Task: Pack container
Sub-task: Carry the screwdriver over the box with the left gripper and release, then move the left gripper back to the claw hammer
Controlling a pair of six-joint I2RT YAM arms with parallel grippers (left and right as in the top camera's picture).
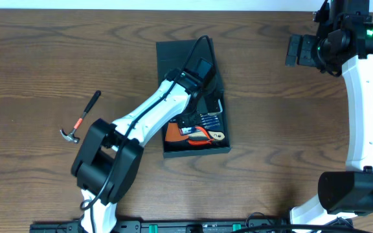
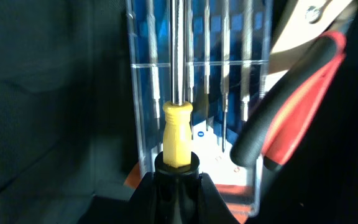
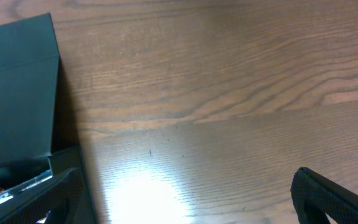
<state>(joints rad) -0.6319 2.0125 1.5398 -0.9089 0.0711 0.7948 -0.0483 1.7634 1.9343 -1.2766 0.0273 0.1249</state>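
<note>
Dark teal-green and matte, the square cardboard-like container (image 1: pixel 197 152) sits mid-table, flap lid open. Inside it the left gripper (image 2: pixel 178 171) is clamped on a yellow-handled screwdriver (image 2: pixel 178 134), above a clear plastic case of small screwdrivers (image 2: pixel 197 93) and beside red-and-black-handled pliers (image 2: pixel 312 68). The right gripper (image 1: pixel 295 50), jaws spread wide and holding nothing, hangs above the brown wooden table (image 1: pixel 271 129), well apart from the container. A red-and-black-handled hammer (image 1: pixel 86 113) lies to the container's left.

The left arm (image 1: pixel 149 109) and right arm (image 1: pixel 368 110) share white shells, bulky black joints and black cables.
</note>
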